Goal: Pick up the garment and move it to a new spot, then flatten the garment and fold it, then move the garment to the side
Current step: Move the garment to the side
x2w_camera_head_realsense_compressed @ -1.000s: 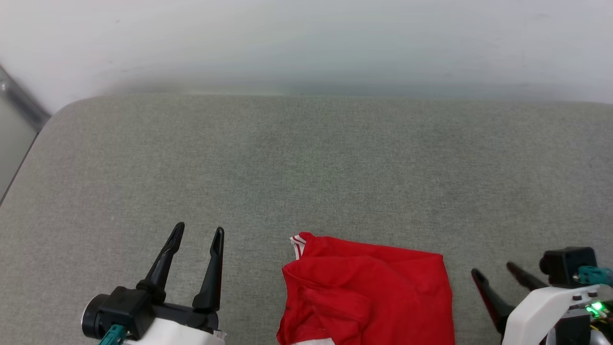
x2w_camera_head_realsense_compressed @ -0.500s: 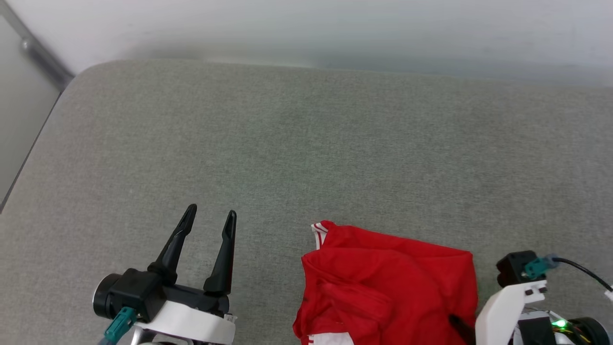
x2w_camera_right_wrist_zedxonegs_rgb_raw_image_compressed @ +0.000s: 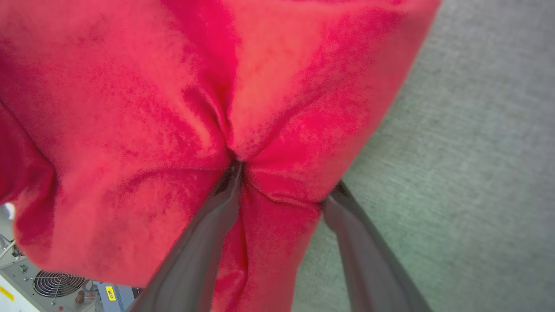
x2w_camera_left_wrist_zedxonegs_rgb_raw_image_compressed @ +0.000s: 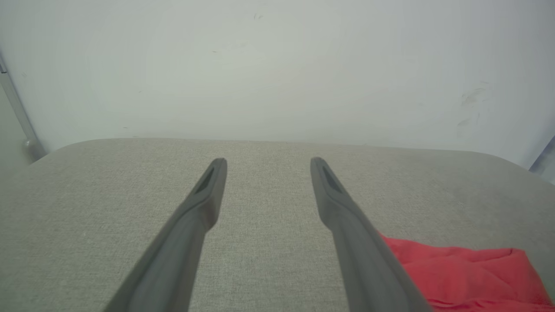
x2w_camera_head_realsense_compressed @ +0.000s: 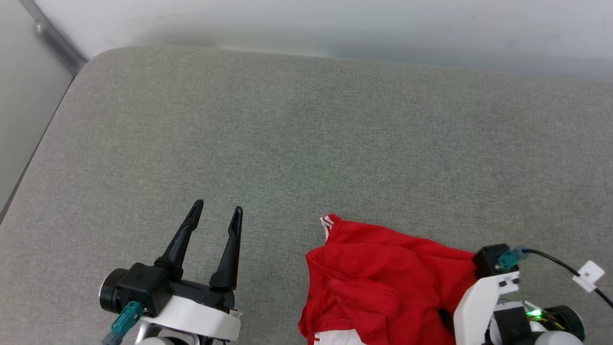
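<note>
The red garment (x2w_camera_head_realsense_compressed: 383, 282) lies crumpled and partly folded on the grey cushion (x2w_camera_head_realsense_compressed: 306, 143), at the near edge right of centre. A striped trim corner (x2w_camera_head_realsense_compressed: 326, 221) sticks up at its far left, and a white sleeve bit shows at the bottom. My right gripper (x2w_camera_head_realsense_compressed: 445, 318) is at the garment's right edge. In the right wrist view its fingers stand apart (x2w_camera_right_wrist_zedxonegs_rgb_raw_image_compressed: 286, 177) with a fold of red cloth (x2w_camera_right_wrist_zedxonegs_rgb_raw_image_compressed: 173, 86) bunched between them. My left gripper (x2w_camera_head_realsense_compressed: 218, 213) is open over bare cushion left of the garment (x2w_camera_left_wrist_zedxonegs_rgb_raw_image_compressed: 459, 273), with nothing between its fingers (x2w_camera_left_wrist_zedxonegs_rgb_raw_image_compressed: 268, 162).
A pale wall (x2w_camera_head_realsense_compressed: 335, 24) runs behind the cushion's far edge. The cushion's left edge (x2w_camera_head_realsense_compressed: 43, 134) drops off beside a grey rail (x2w_camera_head_realsense_compressed: 52, 36). A black cable with a white tag (x2w_camera_head_realsense_compressed: 589, 273) trails from my right wrist.
The head camera has shifted. My right gripper has moved left from beside the garment onto its right edge, puckering the cloth. The left gripper stays open.
</note>
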